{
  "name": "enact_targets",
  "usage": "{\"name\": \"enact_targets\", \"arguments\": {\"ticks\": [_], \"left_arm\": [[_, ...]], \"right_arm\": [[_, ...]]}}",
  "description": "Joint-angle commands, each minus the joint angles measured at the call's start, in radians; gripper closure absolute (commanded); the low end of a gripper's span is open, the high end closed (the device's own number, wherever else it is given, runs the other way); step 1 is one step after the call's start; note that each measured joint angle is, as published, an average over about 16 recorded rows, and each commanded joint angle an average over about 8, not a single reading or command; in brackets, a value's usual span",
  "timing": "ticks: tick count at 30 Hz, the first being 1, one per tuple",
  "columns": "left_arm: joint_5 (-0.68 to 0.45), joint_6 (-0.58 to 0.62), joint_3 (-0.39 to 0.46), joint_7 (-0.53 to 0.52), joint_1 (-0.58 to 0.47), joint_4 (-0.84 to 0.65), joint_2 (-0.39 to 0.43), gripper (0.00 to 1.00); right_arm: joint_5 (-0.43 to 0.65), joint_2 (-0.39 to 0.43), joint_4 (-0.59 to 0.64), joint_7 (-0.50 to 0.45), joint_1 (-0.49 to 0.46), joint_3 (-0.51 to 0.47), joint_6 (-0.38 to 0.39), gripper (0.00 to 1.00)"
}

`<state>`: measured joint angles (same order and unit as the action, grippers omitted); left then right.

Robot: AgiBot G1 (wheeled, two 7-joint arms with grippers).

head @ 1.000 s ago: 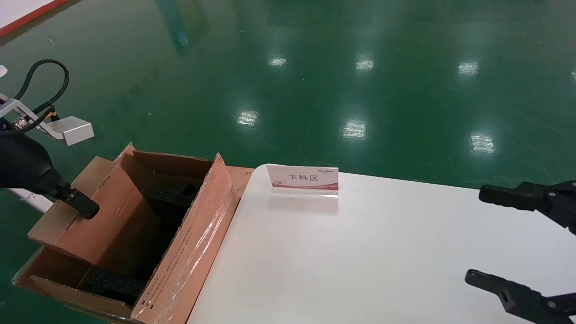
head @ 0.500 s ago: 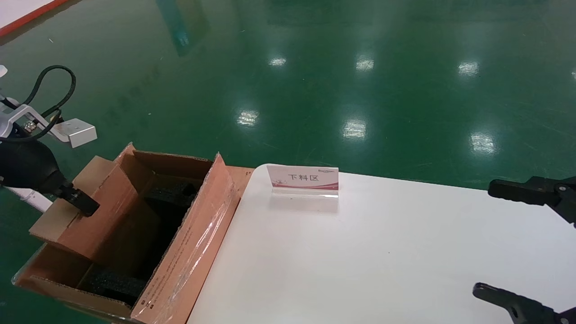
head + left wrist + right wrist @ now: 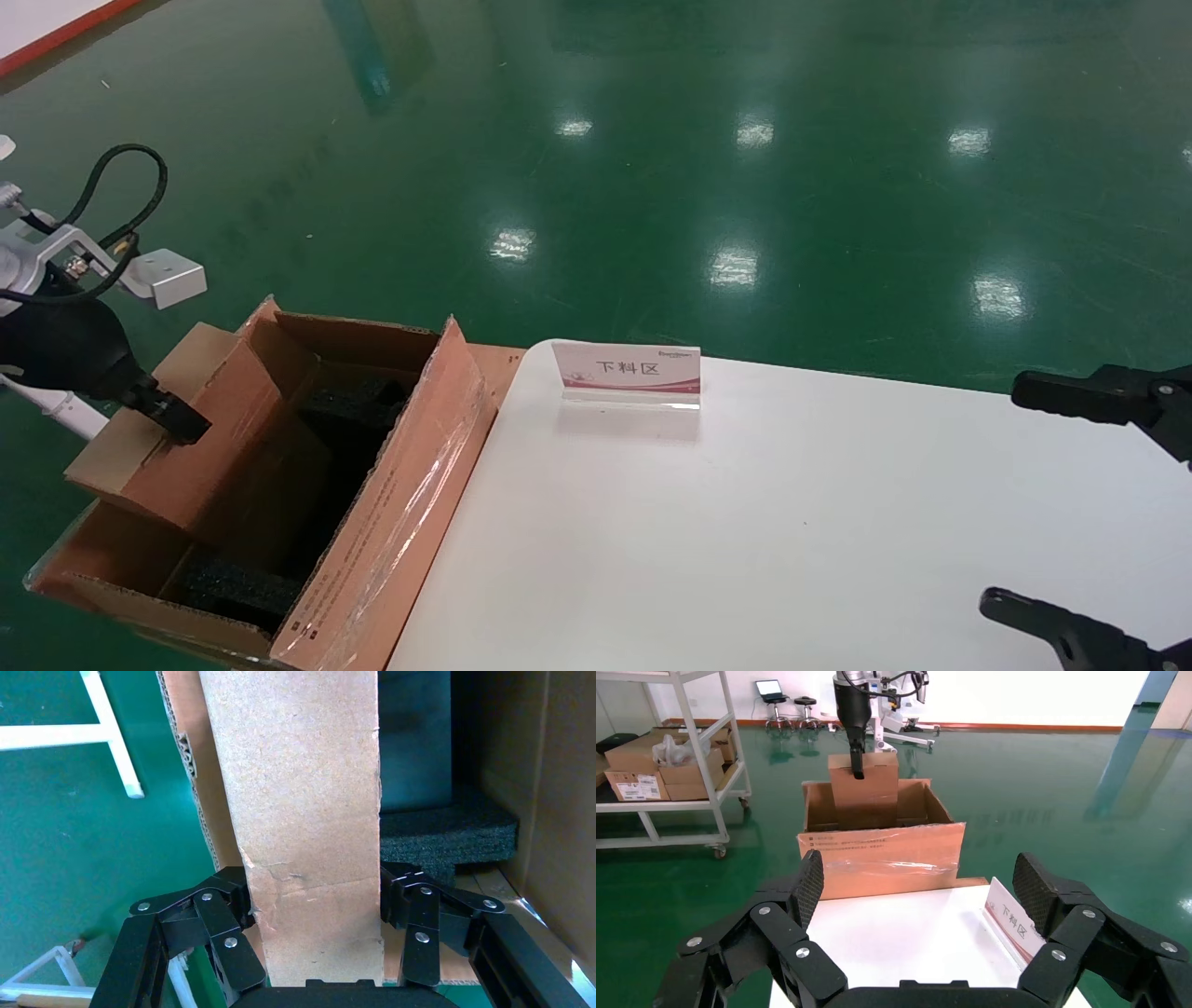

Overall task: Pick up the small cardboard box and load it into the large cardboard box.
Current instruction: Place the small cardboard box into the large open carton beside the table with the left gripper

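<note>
Head view: small cardboard box (image 3: 200, 433) tilted partway inside large cardboard box (image 3: 391, 522), above black foam blocks (image 3: 233, 587). Left gripper (image 3: 316, 917) fingers clamped on its sides. Right gripper (image 3: 919, 881) spread wide over white table (image 3: 745, 522), near sign (image 3: 626, 371).

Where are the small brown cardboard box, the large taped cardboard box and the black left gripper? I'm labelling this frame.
small brown cardboard box (image 3: 163, 457): head view, top face.
large taped cardboard box (image 3: 400, 503): head view, taped side flap.
black left gripper (image 3: 313, 913): left wrist view, fingers on either side of the small box.
</note>
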<state>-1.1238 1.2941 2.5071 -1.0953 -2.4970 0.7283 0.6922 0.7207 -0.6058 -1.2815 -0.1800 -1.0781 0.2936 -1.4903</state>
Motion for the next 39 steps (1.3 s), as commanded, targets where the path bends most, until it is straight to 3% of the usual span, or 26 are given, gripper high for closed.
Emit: {"name": "enact_targets", "arguments": {"ticks": [1,19,39], "left_arm": [[-0.001,-0.008,0.0,-0.001,0.007,0.0,0.001,1.0],[-0.002,-0.08,0.004,-0.031,0.112,-0.041,0.03,1.0],[0.05,-0.121,-0.017,-0.003,0.289,-0.202,0.093,1.0]], "right_arm": [[0.0,0.0,0.0,0.0,0.0,0.0,0.0,0.0],[-0.001,0.0,0.0,0.001,0.0,0.001,0.0,0.0],[-0.002,0.001,0.0,0.001,0.0,0.002,0.001,0.0]]}}
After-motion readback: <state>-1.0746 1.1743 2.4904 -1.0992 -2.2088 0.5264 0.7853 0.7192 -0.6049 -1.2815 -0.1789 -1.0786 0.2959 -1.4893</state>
